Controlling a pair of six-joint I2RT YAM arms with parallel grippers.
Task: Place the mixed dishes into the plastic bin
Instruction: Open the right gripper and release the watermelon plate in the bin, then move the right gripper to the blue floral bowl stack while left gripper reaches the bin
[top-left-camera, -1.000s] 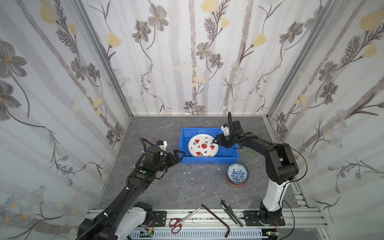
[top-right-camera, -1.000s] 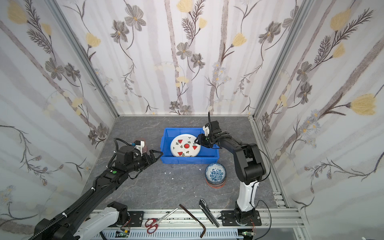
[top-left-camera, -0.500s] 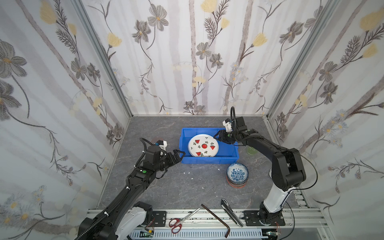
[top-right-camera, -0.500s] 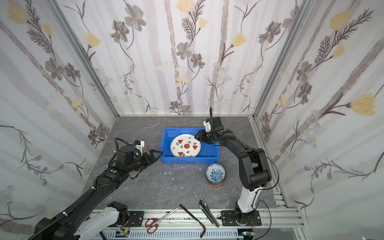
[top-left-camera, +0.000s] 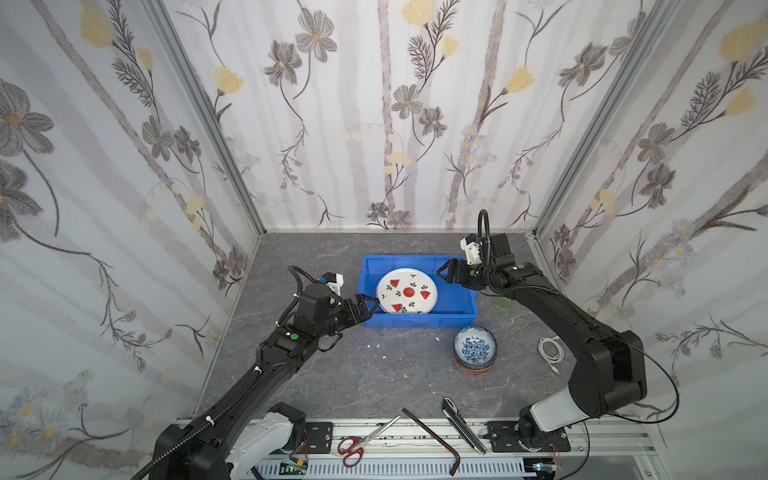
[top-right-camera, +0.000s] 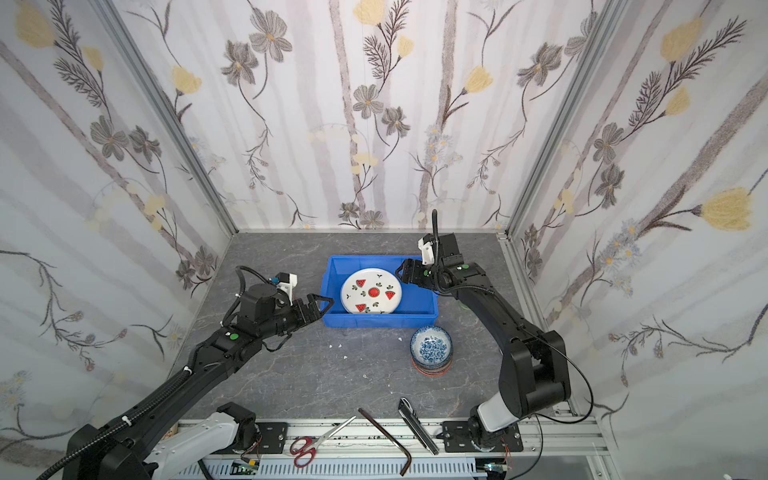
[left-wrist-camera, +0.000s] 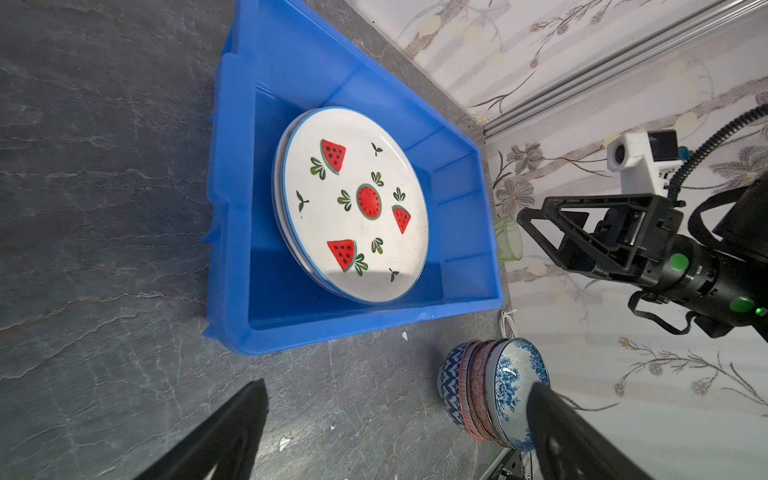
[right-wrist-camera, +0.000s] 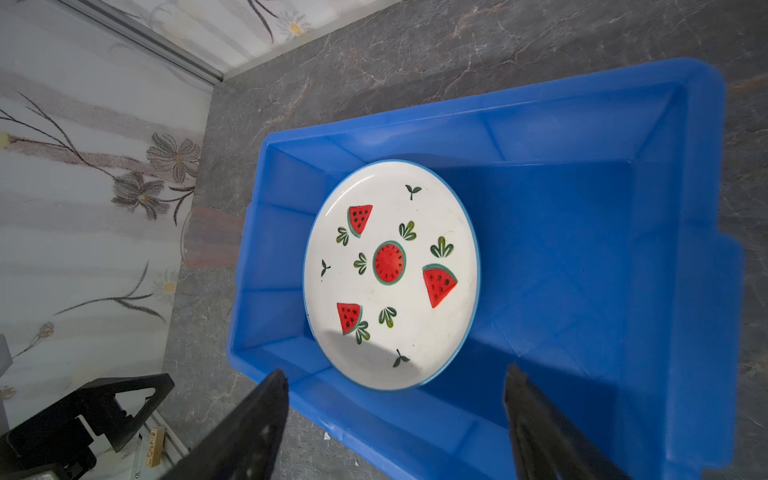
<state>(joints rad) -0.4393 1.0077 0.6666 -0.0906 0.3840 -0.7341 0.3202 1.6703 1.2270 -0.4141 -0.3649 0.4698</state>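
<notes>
While both arms hang over the grey marbled desk (top-left-camera: 332, 374), I see my right end effector (top-left-camera: 442, 272) released, its two black fingers (right-wrist-camera: 249, 428) spread wide with nothing between them (the right wrist view makes that plain). It hovers above the right end of the bright blue rectangular plastic bin (top-left-camera: 419, 322). Ahead of its tips and lower down lies the round white plate printed with red watermelon slices (top-left-camera: 407, 291). The plate lies inside the bin, toward the end farther from this end effector. In the left wrist view the edges of more plates show beneath it, so it tops a stack.

My left end effector (top-left-camera: 370, 307) is likewise released and empty, jaws wide. It points at the bin from just outside its left wall. Off to one side of it, on the desk outside the bin's front wall, sits a stack of small patterned bowls (top-left-camera: 474, 350), a blue floral one on top. A clear green tumbler (top-left-camera: 503, 304) stands beside the bin's right wall, under the right arm just behind its end effector. A faint reddish clear tumbler (right-wrist-camera: 208, 237) shows beyond the bin's left wall.
</notes>
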